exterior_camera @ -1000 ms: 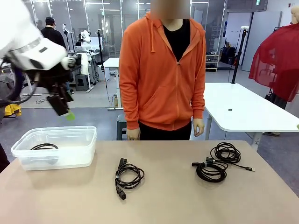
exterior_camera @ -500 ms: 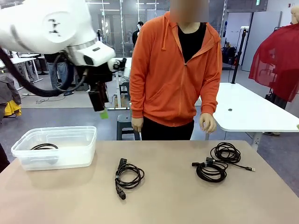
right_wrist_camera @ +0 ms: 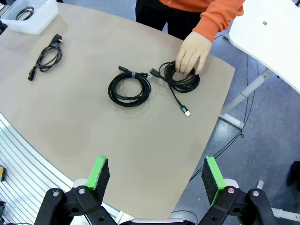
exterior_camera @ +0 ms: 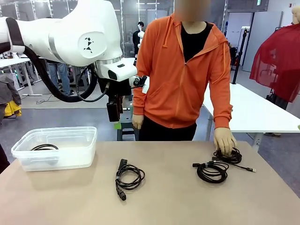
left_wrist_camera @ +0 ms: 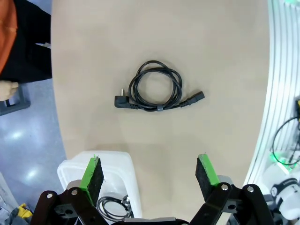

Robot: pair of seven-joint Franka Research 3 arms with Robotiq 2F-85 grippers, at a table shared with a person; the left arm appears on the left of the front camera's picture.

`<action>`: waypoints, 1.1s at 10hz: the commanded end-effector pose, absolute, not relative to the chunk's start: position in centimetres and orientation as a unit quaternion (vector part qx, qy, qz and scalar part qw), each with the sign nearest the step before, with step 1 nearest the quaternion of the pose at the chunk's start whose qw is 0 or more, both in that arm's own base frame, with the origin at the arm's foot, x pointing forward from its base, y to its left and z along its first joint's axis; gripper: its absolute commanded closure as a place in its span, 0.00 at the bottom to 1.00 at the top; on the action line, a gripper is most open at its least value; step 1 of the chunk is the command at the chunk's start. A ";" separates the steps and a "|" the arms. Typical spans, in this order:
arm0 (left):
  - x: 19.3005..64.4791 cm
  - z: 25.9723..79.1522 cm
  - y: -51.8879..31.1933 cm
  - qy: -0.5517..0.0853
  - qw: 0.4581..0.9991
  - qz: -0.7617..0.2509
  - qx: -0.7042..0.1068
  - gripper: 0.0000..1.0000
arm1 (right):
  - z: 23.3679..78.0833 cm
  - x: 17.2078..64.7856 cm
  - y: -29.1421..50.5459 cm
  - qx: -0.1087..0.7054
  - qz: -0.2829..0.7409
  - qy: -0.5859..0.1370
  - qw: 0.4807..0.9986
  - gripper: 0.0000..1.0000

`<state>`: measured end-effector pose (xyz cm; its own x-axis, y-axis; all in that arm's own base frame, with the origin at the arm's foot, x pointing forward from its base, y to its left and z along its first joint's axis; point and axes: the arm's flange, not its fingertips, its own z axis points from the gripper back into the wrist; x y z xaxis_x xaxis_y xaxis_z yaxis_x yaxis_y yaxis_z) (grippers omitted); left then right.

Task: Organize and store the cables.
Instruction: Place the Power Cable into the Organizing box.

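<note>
**1. Hazards (near to far)**
- Left claw (left_wrist_camera: 149, 163): jaws at full spread, nothing held. It hangs high over the table (exterior_camera: 178, 206), approx. above the mid cord (exterior_camera: 129, 177). Right claw (right_wrist_camera: 155, 161): jaws wide, empty, high over the right side.
- Mid cord lies alone at table centre. The loop is banded w/ both plug ends sticking out. A pinch on one strand would likely leave it coiled on lift.
- Right coil (exterior_camera: 212, 172) appears to touch the thin coil (exterior_camera: 227, 154) just behind it. Lifting one may drag the other.
- Person's hand (exterior_camera: 225, 139) rests on the thin coil. Any claw approach there risks contact.
- Bin (exterior_camera: 56, 157), far left, holds one cable (exterior_camera: 44, 147). A hanging tail could snag the rim.

**2. Materials, shapes**
- Table: matte tan, smooth, near edge curved.
- Cords: black, rubbery jackets, round loops. Mid cord is thick, w/ an angled plug and a blocky socket end. Right coil is banded at one point. Thin coil is slim, its small metal-tipped connector trailing out.
- Bin: translucent plastic, rectangular, rounded corners, low walls w/ a lip.
</note>
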<state>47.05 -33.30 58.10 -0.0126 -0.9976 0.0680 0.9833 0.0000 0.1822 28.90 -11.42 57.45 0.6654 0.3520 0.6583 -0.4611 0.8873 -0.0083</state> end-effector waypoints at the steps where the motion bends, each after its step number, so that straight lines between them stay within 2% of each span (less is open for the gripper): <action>1: 47.1 59.2 -32.6 -0.075 0.701 -0.708 0.029 0.00 | 57.4 28.9 -11.6 0.082 0.226 -0.344 0.908 0.00; 10: 47.0 58.2 -33.3 -0.086 0.701 -0.707 0.039 0.00 | 57.4 28.9 -11.6 0.082 0.226 -0.344 0.908 0.00; 11: 47.9 57.4 -33.3 -0.088 0.747 -0.659 0.001 0.00 | 57.4 28.9 -11.6 0.082 0.226 -0.344 0.908 0.00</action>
<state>47.20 -33.24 57.91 0.0273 -0.9962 0.0821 0.9863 0.0403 0.1602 28.90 -11.42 57.45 0.6654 0.3520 0.6583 -0.4611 0.8873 -0.0083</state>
